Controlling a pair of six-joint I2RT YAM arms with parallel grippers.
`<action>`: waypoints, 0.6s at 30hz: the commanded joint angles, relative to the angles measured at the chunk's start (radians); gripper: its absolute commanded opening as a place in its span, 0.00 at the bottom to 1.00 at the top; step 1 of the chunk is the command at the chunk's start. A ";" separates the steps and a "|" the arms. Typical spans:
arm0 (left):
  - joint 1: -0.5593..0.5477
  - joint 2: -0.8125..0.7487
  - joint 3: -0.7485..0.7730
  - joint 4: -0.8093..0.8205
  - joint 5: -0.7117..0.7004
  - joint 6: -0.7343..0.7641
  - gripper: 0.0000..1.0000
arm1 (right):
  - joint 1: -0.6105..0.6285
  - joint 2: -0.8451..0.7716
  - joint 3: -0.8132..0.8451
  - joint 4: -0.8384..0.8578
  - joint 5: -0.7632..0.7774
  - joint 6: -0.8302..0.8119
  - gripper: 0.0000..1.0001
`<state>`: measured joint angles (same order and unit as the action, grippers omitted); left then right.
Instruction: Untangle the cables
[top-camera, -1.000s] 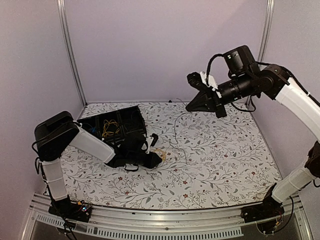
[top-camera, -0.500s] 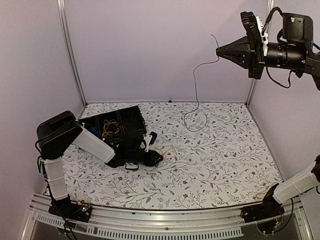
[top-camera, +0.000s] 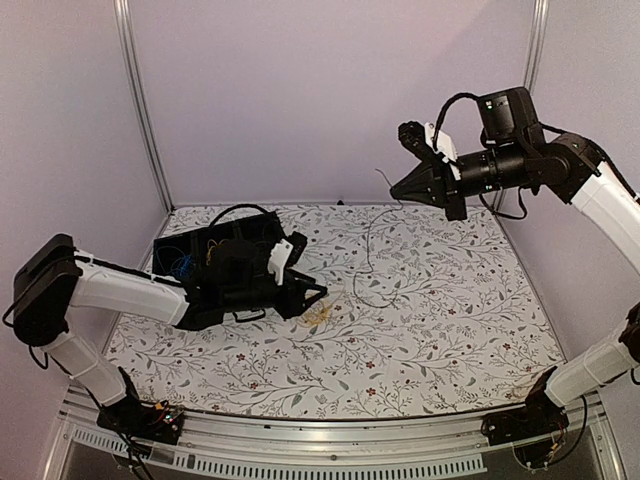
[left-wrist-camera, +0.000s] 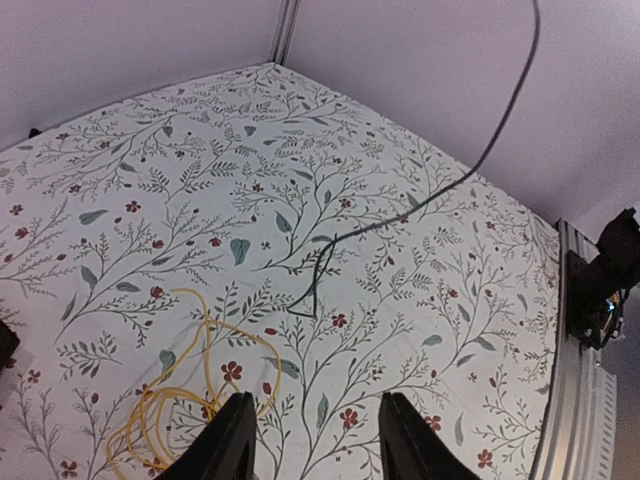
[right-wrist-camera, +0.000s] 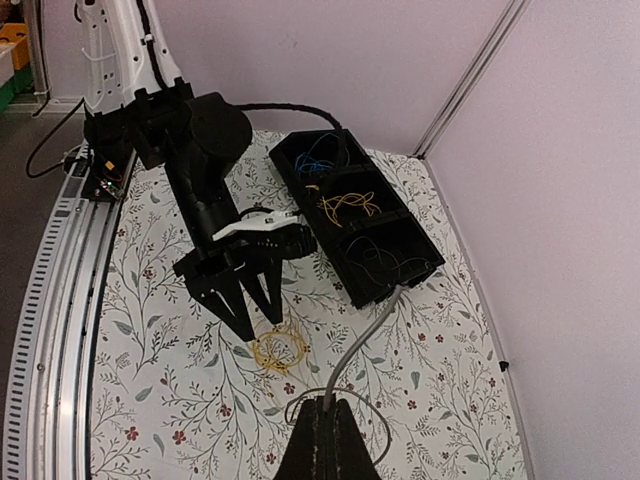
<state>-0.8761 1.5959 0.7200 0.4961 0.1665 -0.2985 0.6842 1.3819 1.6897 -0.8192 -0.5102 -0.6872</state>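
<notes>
My right hand (top-camera: 394, 190) has dropped from high up, still pinching the grey cable (right-wrist-camera: 362, 338), whose lower loop lies mid-table (top-camera: 450, 330) toward the far edge. The yellow cable (right-wrist-camera: 281, 349) lies coiled just ahead of my spread left hand (left-wrist-camera: 312, 430).

The grey cable (left-wrist-camera: 432, 200) runs off the left wrist view's top edge.
</notes>
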 joint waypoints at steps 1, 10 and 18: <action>-0.024 -0.126 -0.012 -0.020 -0.096 0.132 0.42 | -0.005 -0.003 -0.042 0.054 -0.039 0.026 0.00; -0.066 -0.244 0.094 -0.047 -0.046 0.316 0.43 | -0.005 0.061 -0.054 0.051 -0.143 0.052 0.00; -0.090 -0.146 0.277 -0.144 -0.080 0.414 0.44 | -0.005 0.078 -0.028 0.058 -0.185 0.091 0.00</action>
<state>-0.9596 1.3899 0.8925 0.4294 0.0967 0.0555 0.6842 1.4487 1.6405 -0.7769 -0.6495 -0.6239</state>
